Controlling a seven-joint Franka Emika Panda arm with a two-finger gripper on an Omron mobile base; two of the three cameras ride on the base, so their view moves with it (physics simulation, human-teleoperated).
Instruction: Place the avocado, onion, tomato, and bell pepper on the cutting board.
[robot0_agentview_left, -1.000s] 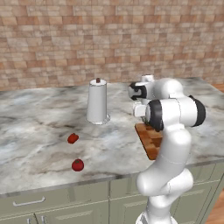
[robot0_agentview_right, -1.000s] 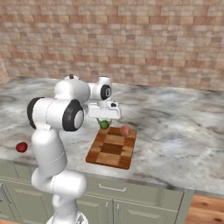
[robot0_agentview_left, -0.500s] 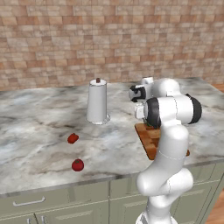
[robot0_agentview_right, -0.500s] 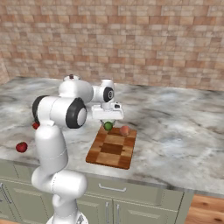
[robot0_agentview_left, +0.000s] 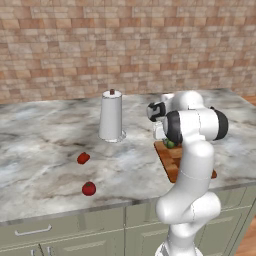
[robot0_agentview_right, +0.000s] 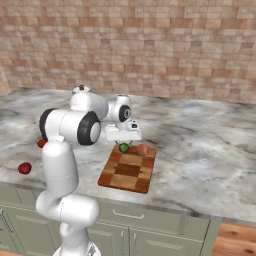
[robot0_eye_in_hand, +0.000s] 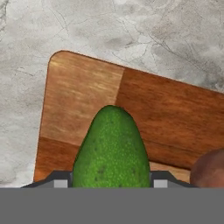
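- Gripper (robot0_agentview_right: 123, 141) closed on the avocado (robot0_eye_in_hand: 111, 148), fingers pinching it from both sides, fruit filling the space between them in the hand view.
- Held above the far-left corner region of the cutting board (robot0_agentview_right: 126, 177) as seen from the right base view; judged a carry-over-target hold, kept clamped so the fruit would not drop before being lowered.
- Whether the avocado already touched the wood: could not tell.
- Avocado's long axis ran across the gripper's own line, narrower rounded end pointing outward over the board below, wider end hidden between the fingers.
- Seen in the right base view as a small green ball (robot0_agentview_right: 123, 147) just under the hand, just beside the onion (robot0_agentview_right: 143, 149).
- Onion resting on the board's far edge, upright ball with no clear axis; placed there as one of the four, judged done.
- Corner of the board (robot0_eye_in_hand: 78, 92) directly beneath the fruit, bare wood, room enough for a set-down without touching the onion (robot0_eye_in_hand: 209, 168).
- Pepper (robot0_agentview_left: 83, 158) and tomato (robot0_agentview_left: 89, 188) lying on the marble counter (robot0_agentview_left: 45, 150), well apart from the board, on the far side of the arm; judged not yet fetched.
- Pepper's long axis lay roughly flat on the counter; stem direction too small to tell.
- White canister (robot0_agentview_left: 111, 116) standing upright behind the pepper, not part of the job.
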